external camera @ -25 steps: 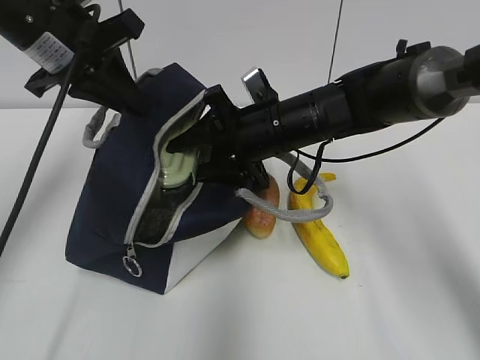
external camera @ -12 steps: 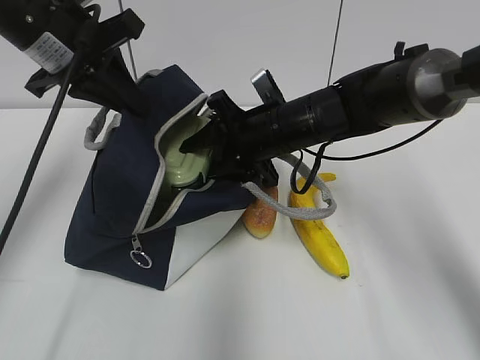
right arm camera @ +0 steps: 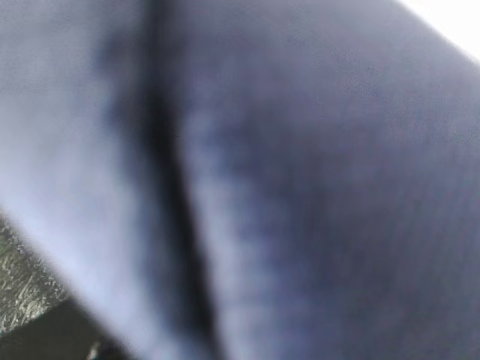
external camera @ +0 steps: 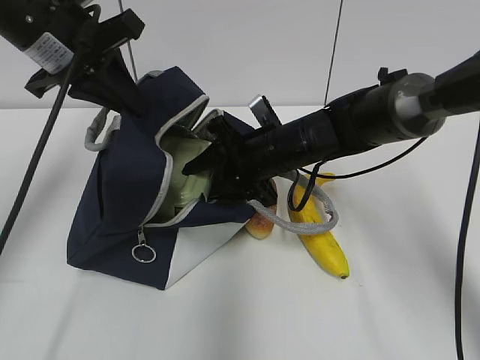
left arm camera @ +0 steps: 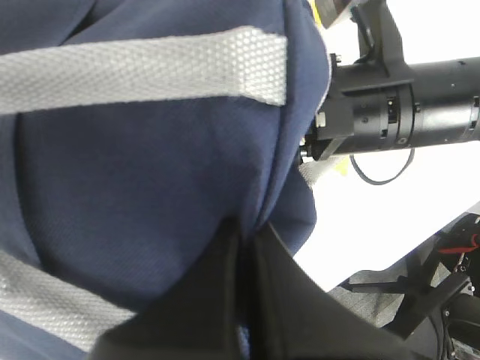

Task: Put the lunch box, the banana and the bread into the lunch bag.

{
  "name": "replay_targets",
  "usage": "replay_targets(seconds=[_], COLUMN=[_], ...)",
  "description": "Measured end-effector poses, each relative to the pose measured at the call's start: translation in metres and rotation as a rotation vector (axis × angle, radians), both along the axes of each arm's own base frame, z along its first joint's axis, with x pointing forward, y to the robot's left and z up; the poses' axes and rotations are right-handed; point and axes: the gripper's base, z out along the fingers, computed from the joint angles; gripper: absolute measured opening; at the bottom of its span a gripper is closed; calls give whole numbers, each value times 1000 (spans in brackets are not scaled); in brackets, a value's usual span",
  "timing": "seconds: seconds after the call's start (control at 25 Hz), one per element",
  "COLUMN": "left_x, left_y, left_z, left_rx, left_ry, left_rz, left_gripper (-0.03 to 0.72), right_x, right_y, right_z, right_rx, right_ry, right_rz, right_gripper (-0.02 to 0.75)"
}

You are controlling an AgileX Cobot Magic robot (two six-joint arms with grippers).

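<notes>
Lunch box (external camera: 178, 176) sitting in the mouth of the lunch bag (external camera: 124, 195), sage-green lid showing between the grey zipper edges, lower part hidden by the fabric — partly in at least, how deep impossible to say. Right gripper (external camera: 196, 166) reaching into that same opening from the right, fingertips against the green lid, jaws standing part-way apart; gripping the box or only nudging it, cannot tell, and nothing but blurred navy cloth in the right wrist view. Left gripper (left arm camera: 244, 259) up at the back of the bag, pinched tight on a fold of navy fabric, holding the mouth up and open. Bread (external camera: 259, 223) on the table just beside the bag's lower right corner, half hidden under the arm; banana (external camera: 321, 238) lying next to it, a grey webbing handle (external camera: 300, 221) draped across both. Bag itself tilted, leaning on the pinch. Risks from here: box catching on the zipper edge and wedging in the mouth instead of dropping in; right fingers snagging cloth on the way out and dragging the box back with them; fabric slipping from the left pinch and the opening collapsing; that handle loop tangling the reach for bread or banana.
</notes>
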Motion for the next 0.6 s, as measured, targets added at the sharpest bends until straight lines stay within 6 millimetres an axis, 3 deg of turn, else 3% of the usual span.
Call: replay_targets(seconds=[0.24, 0.44, 0.6], left_x=[-1, -1, -2], left_y=[0, 0, 0], left_z=[0, 0, -1], left_rx=[1, 4, 8], left_ry=[6, 13, 18], left_rz=[-3, -9, -12], left_gripper=[1, 1, 1], right_x=[0, -1, -4], right_y=[0, 2, 3], right_z=[-3, 1, 3], right_rx=[1, 33, 65], right_ry=[6, 14, 29], right_rz=[4, 25, 55], right_gripper=[407, 554, 580])
